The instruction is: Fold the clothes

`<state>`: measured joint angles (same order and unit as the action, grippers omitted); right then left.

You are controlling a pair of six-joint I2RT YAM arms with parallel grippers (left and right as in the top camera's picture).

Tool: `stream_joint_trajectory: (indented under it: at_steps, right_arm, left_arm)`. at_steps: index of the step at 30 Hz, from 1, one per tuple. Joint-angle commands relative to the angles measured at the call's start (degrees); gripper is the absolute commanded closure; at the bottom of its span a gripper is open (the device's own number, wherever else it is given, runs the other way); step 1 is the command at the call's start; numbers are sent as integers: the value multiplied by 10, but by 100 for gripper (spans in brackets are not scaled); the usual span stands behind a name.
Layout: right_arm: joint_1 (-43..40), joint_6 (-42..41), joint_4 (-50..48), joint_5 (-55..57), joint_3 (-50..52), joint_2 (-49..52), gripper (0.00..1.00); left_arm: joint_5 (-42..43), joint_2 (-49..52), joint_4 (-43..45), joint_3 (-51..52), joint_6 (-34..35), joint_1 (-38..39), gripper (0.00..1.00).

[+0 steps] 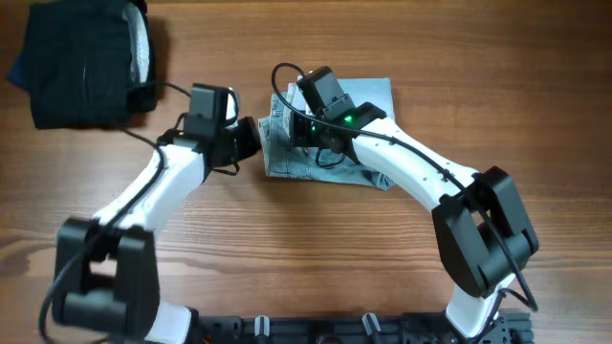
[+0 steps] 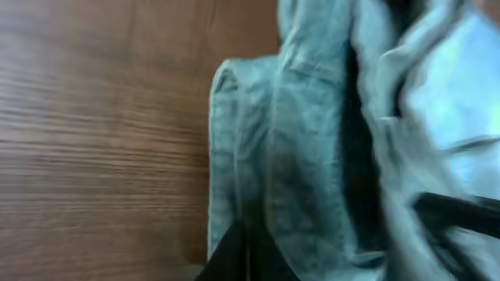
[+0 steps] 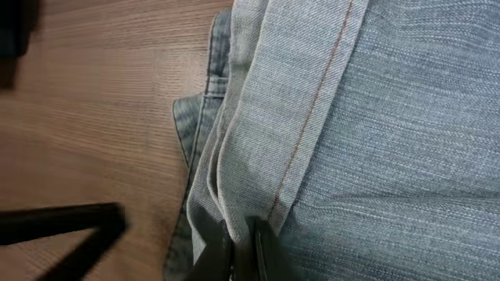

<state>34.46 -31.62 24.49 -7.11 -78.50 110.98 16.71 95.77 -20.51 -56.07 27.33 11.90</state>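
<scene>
pinching only a thin fold, the right gripper [image 3: 239,250] has its jaws clamped on the shorts [image 3: 391,156], bunched between both grippers; layers could slip out. left gripper [image 1: 251,141]: jaws too blurred to tell.

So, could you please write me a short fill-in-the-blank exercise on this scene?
The denim shorts lie on a ____ table.
The right gripper is ____ on the shorts' stitched hem.
The black garment lies toward the robot's ____ side.
Missing words: wooden; shut; left.
</scene>
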Motion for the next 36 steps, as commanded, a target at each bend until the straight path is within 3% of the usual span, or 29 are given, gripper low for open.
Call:
stream_joint_trajectory:
  at_steps: [1, 16, 27, 36]
  right_arm:
    - [4, 0, -7, -22, -15, -17, 96]
    - [4, 0, -26, -69, -15, -58, 96]
    - [4, 1, -42, -112, -15, -132, 96]
    - [4, 2, -52, -143, -15, -134, 96]
  left_arm:
    - [46, 54, 23, 7, 1, 1, 96]
    - [66, 117, 92, 7, 21, 10, 96]
    - [58, 160, 94, 7, 32, 14, 96]
    - [64, 160, 94, 7, 32, 14, 96]
